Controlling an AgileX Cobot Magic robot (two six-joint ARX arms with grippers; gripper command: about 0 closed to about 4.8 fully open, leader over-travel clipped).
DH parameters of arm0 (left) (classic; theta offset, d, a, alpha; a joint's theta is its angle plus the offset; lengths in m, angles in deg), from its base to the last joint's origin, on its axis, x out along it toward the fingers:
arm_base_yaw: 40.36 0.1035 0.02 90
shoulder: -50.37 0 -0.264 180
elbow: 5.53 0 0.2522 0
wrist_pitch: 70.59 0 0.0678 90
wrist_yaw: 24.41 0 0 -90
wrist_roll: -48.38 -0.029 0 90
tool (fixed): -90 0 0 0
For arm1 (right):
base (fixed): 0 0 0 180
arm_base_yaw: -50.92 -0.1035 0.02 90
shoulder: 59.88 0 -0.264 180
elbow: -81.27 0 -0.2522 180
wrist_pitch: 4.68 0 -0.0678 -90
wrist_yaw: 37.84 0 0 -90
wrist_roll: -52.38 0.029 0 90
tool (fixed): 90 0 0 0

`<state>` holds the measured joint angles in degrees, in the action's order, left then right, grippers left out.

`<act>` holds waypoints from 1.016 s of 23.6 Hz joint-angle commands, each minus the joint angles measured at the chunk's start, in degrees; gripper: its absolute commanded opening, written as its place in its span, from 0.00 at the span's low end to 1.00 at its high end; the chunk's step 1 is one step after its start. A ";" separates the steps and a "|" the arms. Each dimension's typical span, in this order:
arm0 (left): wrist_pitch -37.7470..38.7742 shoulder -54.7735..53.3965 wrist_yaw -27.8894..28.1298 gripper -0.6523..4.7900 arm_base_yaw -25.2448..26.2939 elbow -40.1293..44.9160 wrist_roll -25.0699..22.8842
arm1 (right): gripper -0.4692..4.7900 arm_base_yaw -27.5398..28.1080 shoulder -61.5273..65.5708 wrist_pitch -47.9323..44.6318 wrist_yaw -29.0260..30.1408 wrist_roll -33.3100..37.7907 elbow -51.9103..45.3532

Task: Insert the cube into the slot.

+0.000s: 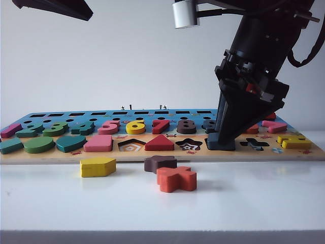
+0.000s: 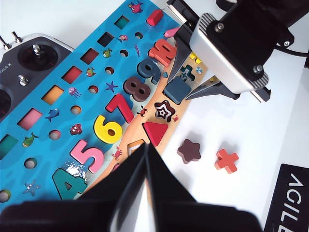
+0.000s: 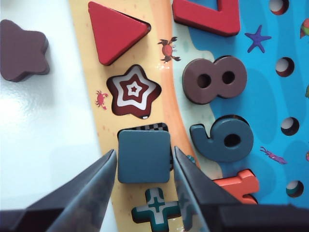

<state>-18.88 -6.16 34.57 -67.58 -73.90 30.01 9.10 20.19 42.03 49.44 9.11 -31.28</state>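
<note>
Right claw (image 1: 223, 141) in the exterior view reaches down at right of centre onto the puzzle board (image 1: 162, 152), its dark fingers standing on either side of the cube (image 1: 220, 144), which sits low on the board's front row. On the white worktop (image 1: 254, 203) in front lie a yellow pentagon block (image 1: 97, 166), a dark brown star block (image 1: 160, 163) and an orange cross block (image 1: 176, 179).

From the left wrist view, the left claw (image 2: 146, 159) fills the lower middle of the frame, its fingers pressed together with nothing between them, above the board's edge. The right claw (image 2: 186, 79) sits at upper right, straddling the cube (image 2: 176, 90).

Seen by the right wrist view, the cube (image 3: 144, 156) lies at lower centre in the slot (image 3: 149, 127), whose checkered floor shows as a strip along the cube's upper edge. The right claw (image 3: 145, 166) is released: both fingers stand just beside the cube with a thin gap each side.
</note>
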 commanded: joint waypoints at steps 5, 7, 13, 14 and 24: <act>-0.57 0.00 -0.20 0.15 -0.07 -0.20 -0.02 | 0.51 0.04 -0.04 -0.79 -2.58 0.39 0.17; -0.57 0.00 -0.20 0.15 -0.07 -0.20 -0.02 | 0.51 0.04 -0.04 -0.83 -2.82 0.39 0.17; -0.57 0.00 -0.20 0.15 -0.07 -0.20 -0.02 | 0.51 0.04 -0.15 -2.43 -1.81 1.92 0.20; -0.57 0.00 -0.20 0.15 -0.07 -0.20 -0.02 | 0.51 0.02 -0.17 -2.67 -1.75 2.14 0.22; -0.57 0.00 -0.20 0.15 -0.07 -0.20 -0.02 | 0.51 0.02 -1.44 -2.84 -1.79 4.22 0.22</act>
<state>-18.88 -6.16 34.57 -67.58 -73.90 29.99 9.10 19.19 40.72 47.69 12.24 -31.30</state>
